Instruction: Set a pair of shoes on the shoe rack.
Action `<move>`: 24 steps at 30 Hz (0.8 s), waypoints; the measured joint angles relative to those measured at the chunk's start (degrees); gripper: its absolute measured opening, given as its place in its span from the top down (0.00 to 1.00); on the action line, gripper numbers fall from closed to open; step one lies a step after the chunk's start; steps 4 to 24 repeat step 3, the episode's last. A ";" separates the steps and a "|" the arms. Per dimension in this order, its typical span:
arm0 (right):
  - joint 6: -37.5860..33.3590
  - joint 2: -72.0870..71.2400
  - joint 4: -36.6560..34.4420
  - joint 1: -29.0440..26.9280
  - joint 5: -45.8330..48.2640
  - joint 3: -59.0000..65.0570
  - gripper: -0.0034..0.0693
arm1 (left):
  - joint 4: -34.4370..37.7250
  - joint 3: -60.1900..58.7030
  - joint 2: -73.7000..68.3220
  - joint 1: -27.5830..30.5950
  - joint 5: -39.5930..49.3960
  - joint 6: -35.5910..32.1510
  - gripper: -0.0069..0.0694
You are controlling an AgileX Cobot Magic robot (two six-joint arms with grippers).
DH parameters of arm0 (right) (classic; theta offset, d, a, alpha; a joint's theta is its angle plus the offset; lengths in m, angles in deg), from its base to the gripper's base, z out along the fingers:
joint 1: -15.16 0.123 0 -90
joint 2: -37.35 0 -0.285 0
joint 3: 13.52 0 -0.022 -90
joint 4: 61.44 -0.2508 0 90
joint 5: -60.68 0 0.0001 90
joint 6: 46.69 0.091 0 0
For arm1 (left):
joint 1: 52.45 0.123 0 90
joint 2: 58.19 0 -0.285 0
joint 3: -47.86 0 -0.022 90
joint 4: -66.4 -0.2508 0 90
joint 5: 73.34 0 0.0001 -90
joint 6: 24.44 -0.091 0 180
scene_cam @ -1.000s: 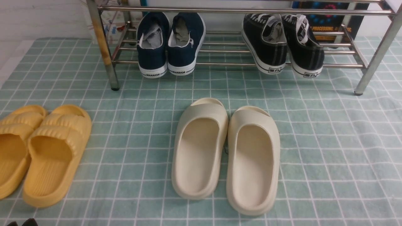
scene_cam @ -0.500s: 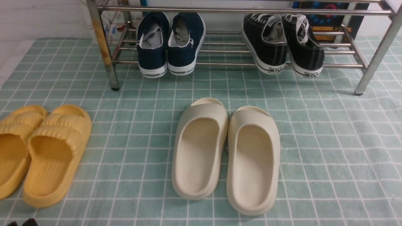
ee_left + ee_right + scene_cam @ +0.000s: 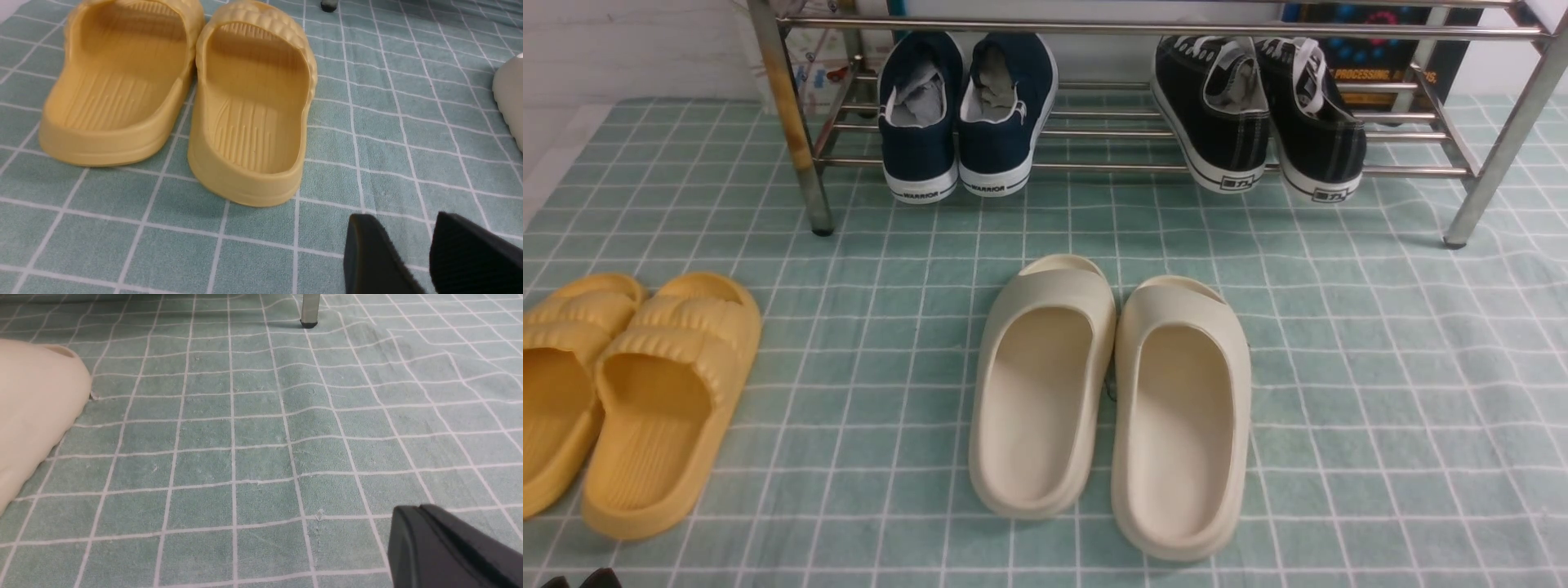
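On the silver metal-tube shoe rack (image 3: 1143, 167): black canvas lace-up sneakers (image 3: 1258, 114); left gripper (image 3: 429, 249) spread, right gripper (image 3: 421, 531) pressed together, both empty.

Black pincer fingers, matte finish

The left pincer (image 3: 429, 253) has two dark wedge-shaped fingers (image 3: 372, 257); the right pincer (image 3: 441, 547) looks smooth black.

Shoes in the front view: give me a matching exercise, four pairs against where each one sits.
Things:
1. black sneakers
2. navy sneakers
3. cream slippers
4. yellow slippers

Places:
A. on the cloth, far left
B. on the shoe rack, right part
C. on the cloth, centre
D. on the shoe rack, left part

Pairs: 1-B, 2-D, 3-C, 4-A
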 joint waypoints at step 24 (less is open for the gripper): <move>0.00 0.00 0.00 0.11 0.00 0.00 0.93 | 0.00 0.00 0.00 0.00 0.00 0.00 0.60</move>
